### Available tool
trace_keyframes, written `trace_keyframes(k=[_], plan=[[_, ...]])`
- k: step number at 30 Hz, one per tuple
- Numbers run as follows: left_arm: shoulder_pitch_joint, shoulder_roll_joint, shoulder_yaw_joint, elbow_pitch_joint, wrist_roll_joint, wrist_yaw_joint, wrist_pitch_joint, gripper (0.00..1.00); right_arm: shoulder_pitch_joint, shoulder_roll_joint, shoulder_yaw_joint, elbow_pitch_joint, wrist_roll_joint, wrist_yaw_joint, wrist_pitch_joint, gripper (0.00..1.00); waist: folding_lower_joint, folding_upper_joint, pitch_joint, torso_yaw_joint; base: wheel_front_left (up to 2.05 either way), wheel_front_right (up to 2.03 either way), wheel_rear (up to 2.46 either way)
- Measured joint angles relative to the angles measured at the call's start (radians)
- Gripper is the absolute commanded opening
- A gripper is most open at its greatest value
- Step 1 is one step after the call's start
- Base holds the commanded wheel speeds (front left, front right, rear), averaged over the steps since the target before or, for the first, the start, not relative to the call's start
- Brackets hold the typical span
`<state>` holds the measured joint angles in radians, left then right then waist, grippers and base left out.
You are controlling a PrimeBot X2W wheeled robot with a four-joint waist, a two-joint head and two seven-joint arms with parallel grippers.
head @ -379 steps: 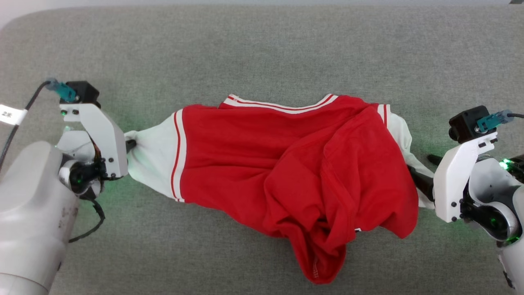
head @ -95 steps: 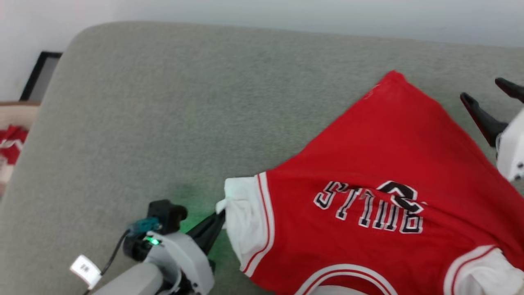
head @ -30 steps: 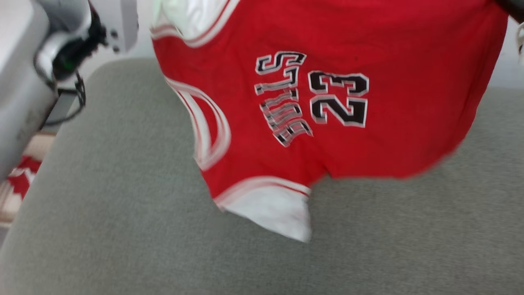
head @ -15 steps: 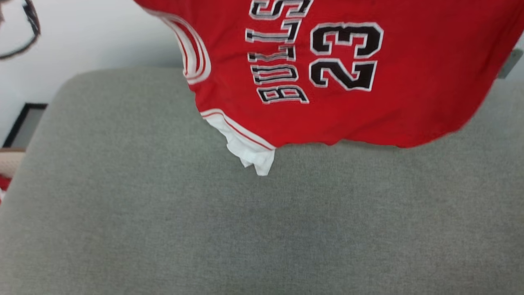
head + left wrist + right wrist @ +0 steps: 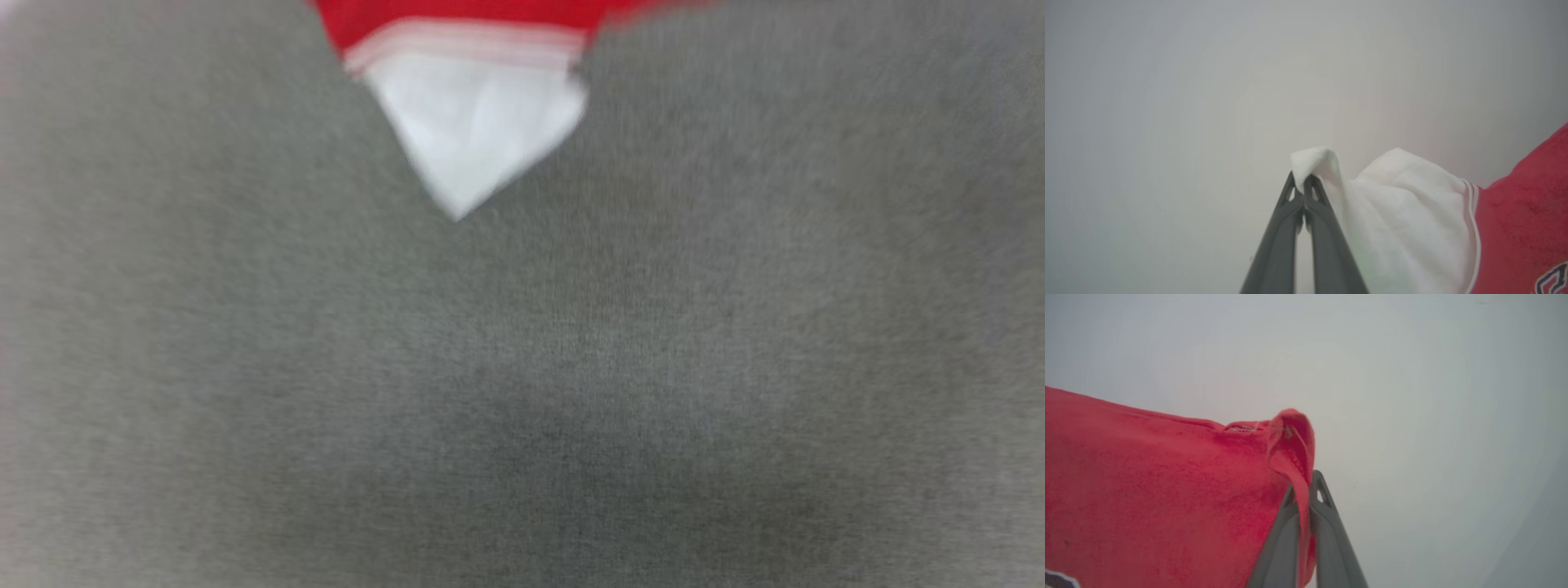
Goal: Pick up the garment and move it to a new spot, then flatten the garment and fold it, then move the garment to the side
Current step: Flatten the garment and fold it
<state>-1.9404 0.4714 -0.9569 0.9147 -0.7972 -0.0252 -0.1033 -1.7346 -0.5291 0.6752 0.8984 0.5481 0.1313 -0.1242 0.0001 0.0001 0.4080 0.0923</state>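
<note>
The garment hangs in the air, held between both arms. In the left wrist view my left gripper (image 5: 1302,183) is shut on the tip of its white sleeve (image 5: 1404,212), with red cloth to the right. My right gripper (image 5: 1306,486) is shut on a bunched red edge of the garment (image 5: 1147,477) in the right wrist view. The blurred head view shows the garment's lowest part, a white sleeve (image 5: 478,122) under a striped band, dangling at the top edge above the grey cushion (image 5: 522,392).
The grey fabric cushion spreads across the head view below the hanging sleeve. A plain pale wall (image 5: 1208,81) stands behind both grippers in the wrist views.
The head view has shifted and blurred; the garment now sits higher in it, its print gone past the top edge and just the white sleeve left. The left grip stays shut; the right has closed.
</note>
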Motion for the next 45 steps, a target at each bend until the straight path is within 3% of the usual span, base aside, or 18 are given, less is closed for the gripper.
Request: trace_keyframes(k=[4,8,13,17,21,26,31,40,45], plan=[[-0.129,-0.016,0.035,0.038,0.031,0.018,-0.129,0.0,-0.102,0.07,-0.095,0.127,-0.168,0.0,-0.121,0.0,-0.0001,0.0,0.1,-0.003,0.0,0.0,0.0],[-0.195,0.002,0.11,-0.042,0.068,-0.015,-0.157,0.0,-0.148,0.081,-0.2,0.115,-0.303,0.0,-0.137,0.0,-0.0001,0.0,0.197,-0.003,0.0,0.0,0.0],[-0.042,0.023,0.205,-0.21,0.152,-0.053,-0.161,0.0,-0.025,0.104,-0.261,0.052,-0.4,0.0,-0.137,0.0,-0.0001,0.0,0.306,0.006,0.0,0.0,0.0],[0.171,0.018,0.242,-0.251,0.181,-0.073,-0.16,0.0,0.119,0.123,-0.259,0.086,-0.404,0.0,-0.137,0.0,0.0,0.0,0.362,0.023,0.0,0.0,0.0],[0.342,0.002,0.217,-0.228,0.181,-0.095,-0.16,0.0,0.222,0.135,-0.234,0.132,-0.357,0.0,-0.124,0.0,-0.0001,0.0,0.371,0.048,0.0,0.0,0.0],[0.495,0.005,0.116,-0.207,0.108,-0.103,-0.146,0.0,0.301,0.132,-0.219,0.122,-0.187,-0.001,-0.075,0.0,0.0,0.0,0.331,0.067,0.0,0.0,0.0],[0.603,0.089,-0.006,-0.297,-0.007,-0.104,-0.057,0.0,0.436,0.071,-0.165,0.031,-0.049,-0.001,-0.014,0.0,-0.0001,0.0,0.256,0.078,0.0,0.0,0.0],[0.842,0.286,-0.105,-0.542,-0.17,-0.098,0.087,0.0,0.796,-0.148,-0.048,-0.283,0.18,0.0,0.185,0.0,-0.0001,0.0,0.085,0.078,0.0,0.0,0.0],[1.035,0.402,-0.128,-0.752,-0.234,0.008,0.107,0.0,1.023,-0.286,-0.021,-0.494,0.273,0.0,0.308,0.0,0.0,0.0,-0.004,0.072,0.0,0.0,0.0]])
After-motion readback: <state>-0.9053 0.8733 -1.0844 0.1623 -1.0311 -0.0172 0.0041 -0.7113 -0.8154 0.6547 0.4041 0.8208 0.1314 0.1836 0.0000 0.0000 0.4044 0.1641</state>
